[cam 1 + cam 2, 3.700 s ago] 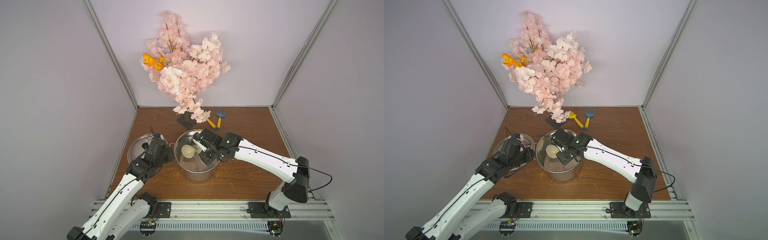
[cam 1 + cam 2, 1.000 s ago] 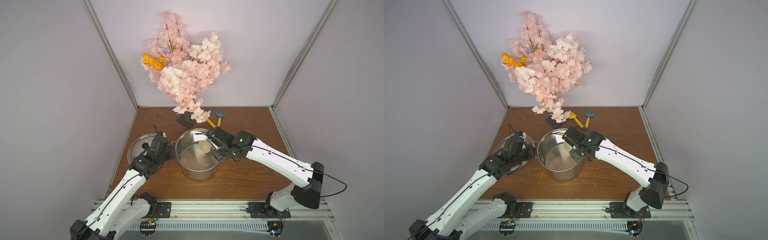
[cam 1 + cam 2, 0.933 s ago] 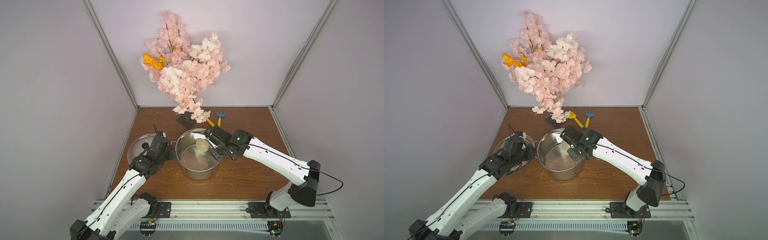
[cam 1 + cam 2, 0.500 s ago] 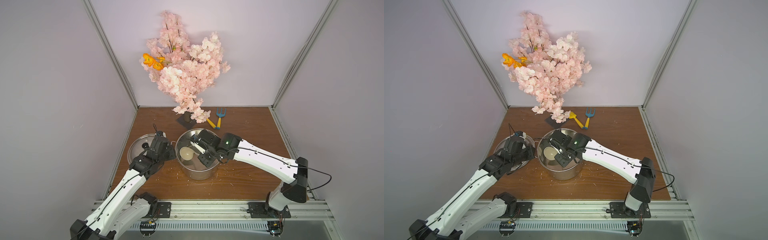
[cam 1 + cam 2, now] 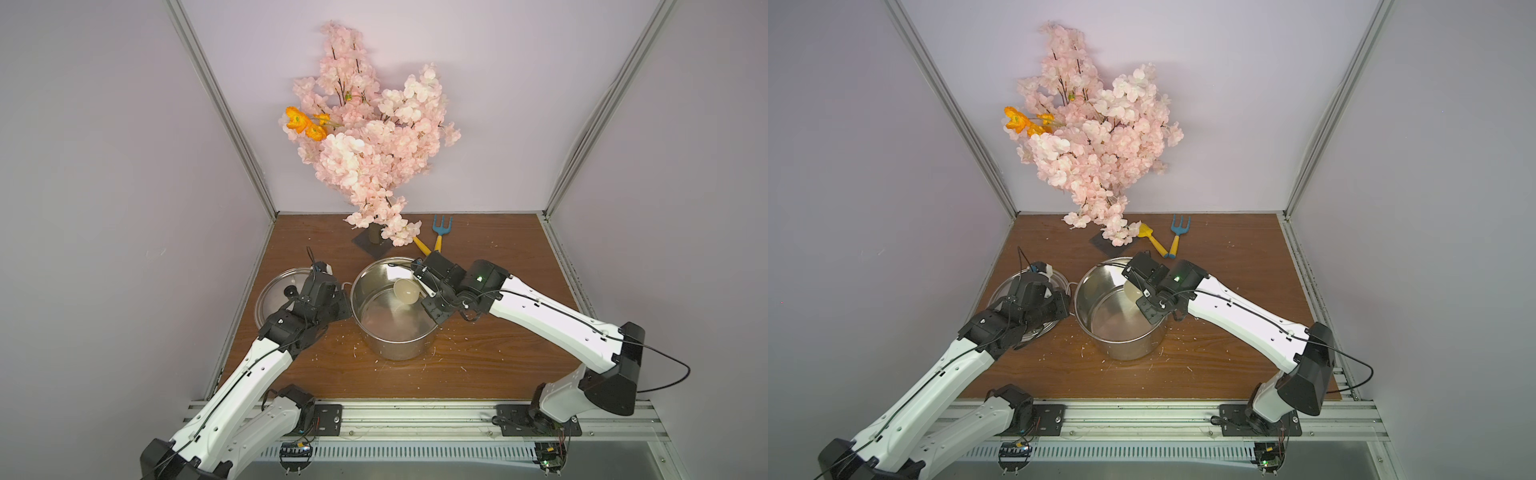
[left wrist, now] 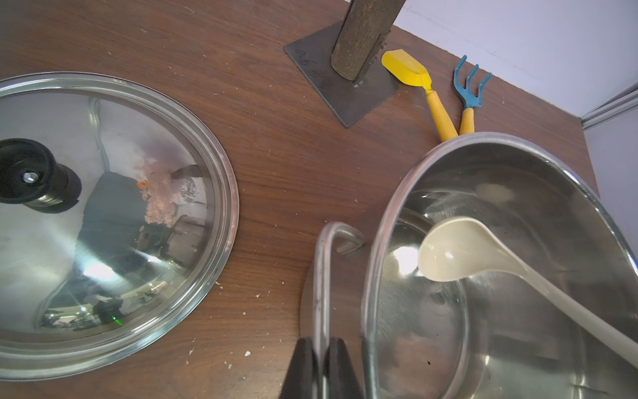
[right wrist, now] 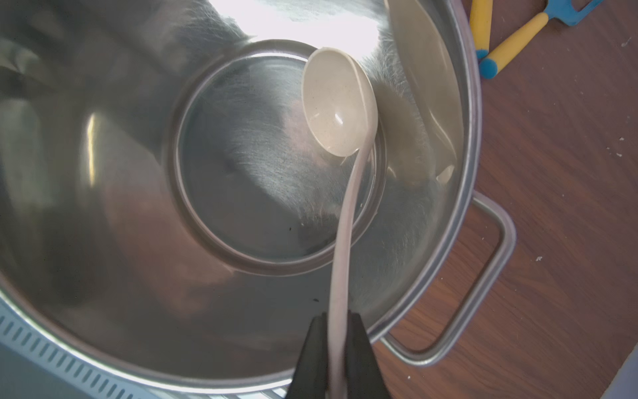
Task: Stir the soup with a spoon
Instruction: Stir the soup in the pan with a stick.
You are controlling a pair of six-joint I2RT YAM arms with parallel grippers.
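Right tool (image 7: 337, 323) pinches cream plastic ladle (image 7: 338, 103) by its handle | left tool (image 6: 320, 349) clamps steel stockpot (image 5: 399, 349) handle, mid-desk | ladle bowl has swung from pot's left toward its back: stirring underway.

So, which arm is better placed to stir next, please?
The right arm: its jaws are shut on the ladle, bowl inside the pot. The left arm clamps the pot handle.

Ladle (image 5: 406, 291) in pot (image 5: 398, 350), lid (image 5: 272, 291) left of pot, garden fork (image 5: 441, 227) behind it, blossom tree (image 5: 372, 137) at back
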